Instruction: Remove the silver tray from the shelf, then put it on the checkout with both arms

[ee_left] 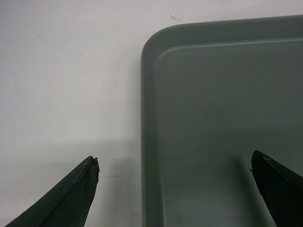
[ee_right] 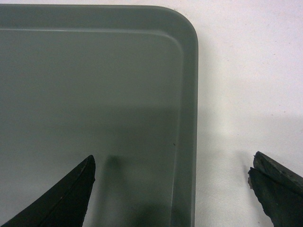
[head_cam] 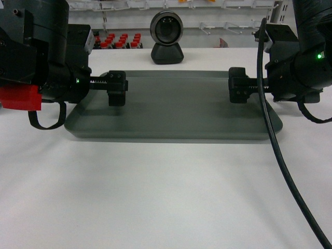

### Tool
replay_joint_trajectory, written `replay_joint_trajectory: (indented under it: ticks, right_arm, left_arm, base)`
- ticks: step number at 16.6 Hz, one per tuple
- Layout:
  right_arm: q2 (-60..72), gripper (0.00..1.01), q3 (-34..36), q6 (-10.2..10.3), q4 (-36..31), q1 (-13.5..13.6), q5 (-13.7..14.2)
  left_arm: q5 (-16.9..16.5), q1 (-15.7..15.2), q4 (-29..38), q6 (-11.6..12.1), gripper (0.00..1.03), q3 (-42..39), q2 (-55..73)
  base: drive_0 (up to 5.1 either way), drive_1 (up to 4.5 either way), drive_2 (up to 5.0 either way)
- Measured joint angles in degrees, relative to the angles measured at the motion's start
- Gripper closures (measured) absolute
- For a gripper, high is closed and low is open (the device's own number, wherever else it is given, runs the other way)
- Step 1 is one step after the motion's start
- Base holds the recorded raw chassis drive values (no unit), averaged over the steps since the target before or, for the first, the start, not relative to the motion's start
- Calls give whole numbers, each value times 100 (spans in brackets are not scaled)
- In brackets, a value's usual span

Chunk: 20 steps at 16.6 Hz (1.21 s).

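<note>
The silver tray (head_cam: 176,104) lies flat on the white checkout (head_cam: 155,192), in front of the black scanner (head_cam: 166,37). My left gripper (head_cam: 101,85) is open over the tray's left end. In the left wrist view the tray's rim (ee_left: 147,142) runs between its spread fingertips (ee_left: 87,175), with the gripper (ee_left: 174,163) holding nothing. My right gripper (head_cam: 257,85) is open over the right end. There the tray's rim (ee_right: 187,142) also passes between the jaws of the gripper (ee_right: 171,163), one finger over the tray (ee_right: 94,85) and one over the checkout (ee_right: 246,71).
The shelf (head_cam: 207,26) stands behind the checkout, with red-capped bottles (head_cam: 119,40) at the left. A black cable (head_cam: 275,155) hangs from the right arm across the front right of the tabletop. A red block (head_cam: 21,97) sits on the left arm.
</note>
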<state>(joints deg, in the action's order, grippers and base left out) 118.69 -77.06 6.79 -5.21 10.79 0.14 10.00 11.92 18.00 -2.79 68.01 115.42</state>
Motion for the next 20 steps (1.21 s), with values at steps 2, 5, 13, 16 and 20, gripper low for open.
replay_joint_trajectory:
  ticks: [2, 5, 13, 16, 20]
  right_arm:
    - [-205, 3, 116, 98, -57, -31, -72]
    - [-732, 3, 356, 229, -319, -81, -195]
    - [-4308, 3, 2826, 474, -1878, -658, -1305]
    - [-4734, 3, 3134, 389, -1945, -544, -1060]
    - [-5058, 9, 3329, 234, -1943, -361, -448]
  left_arm:
    - [-48, 39, 66, -26, 5, -66, -260]
    - [-42, 107, 341, -48, 5, -188, -789]
    - [240, -149, 1211, -385, 5, -2529, -4122]
    - [424, -151, 1156, -339, 5, -2747, -4369]
    - [586, -129, 1185, -236, 6, -2881, -4518]
  base:
    - [0, 0, 0]
    - [0, 0, 0]
    - [0, 0, 0]
    - [0, 0, 0]
    - [0, 0, 0]
